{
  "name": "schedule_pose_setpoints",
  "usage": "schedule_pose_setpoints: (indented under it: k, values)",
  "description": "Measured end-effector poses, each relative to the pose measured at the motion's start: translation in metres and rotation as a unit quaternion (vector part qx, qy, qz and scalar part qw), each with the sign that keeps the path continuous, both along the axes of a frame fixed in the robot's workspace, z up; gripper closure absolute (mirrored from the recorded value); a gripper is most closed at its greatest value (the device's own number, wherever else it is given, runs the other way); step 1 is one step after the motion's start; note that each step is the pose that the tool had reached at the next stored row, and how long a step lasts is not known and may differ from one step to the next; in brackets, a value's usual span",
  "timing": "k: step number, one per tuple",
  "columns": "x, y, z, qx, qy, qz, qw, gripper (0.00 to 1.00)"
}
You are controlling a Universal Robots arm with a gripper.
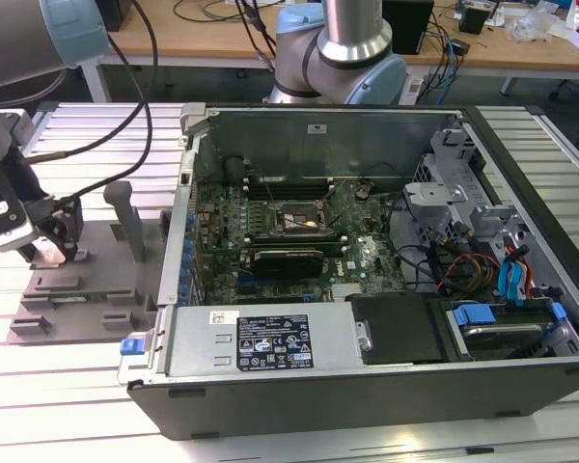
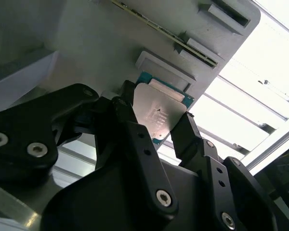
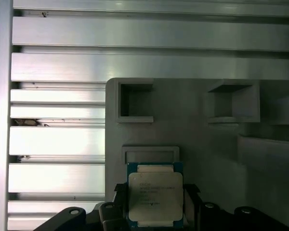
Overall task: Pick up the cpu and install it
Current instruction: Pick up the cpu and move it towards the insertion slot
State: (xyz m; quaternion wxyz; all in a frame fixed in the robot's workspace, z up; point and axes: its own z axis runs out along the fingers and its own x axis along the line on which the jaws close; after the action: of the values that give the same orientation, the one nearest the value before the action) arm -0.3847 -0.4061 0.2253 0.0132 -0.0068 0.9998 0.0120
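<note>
The cpu [image 2: 160, 114] is a thin square chip with a shiny silver top and a green-blue rim. In both wrist views it sits between my two black fingers, which press against its opposite edges over the grey plastic tray [image 3: 192, 130]. The cpu [image 3: 155, 191] lies just below a small raised block of the tray. In the exterior view my gripper [image 1: 53, 249] hangs low over the grey tray [image 1: 87, 299] at the exterior view's left, well away from the open computer case [image 1: 367, 241]. The motherboard's cpu socket [image 1: 299, 222] lies inside the case.
A dark upright post [image 1: 130, 220] stands on the tray beside my gripper. A long black card [image 1: 289, 258] sits in the motherboard below the socket. Another arm's base [image 1: 340, 53] stands behind the case. Ribbed aluminium table slats [image 3: 58, 139] surround the tray.
</note>
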Motion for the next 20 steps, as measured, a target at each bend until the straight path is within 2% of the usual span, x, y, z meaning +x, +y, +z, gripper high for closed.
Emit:
schedule_pose_setpoints:
  k: [16, 20]
  values:
    - [0.0, 0.0, 0.0031, -0.0002, 0.0001, 0.0, 1.0, 0.45]
    - [0.0, 0.0, 0.0065, -0.0002, 0.0001, 0.0, 1.0, 0.45]
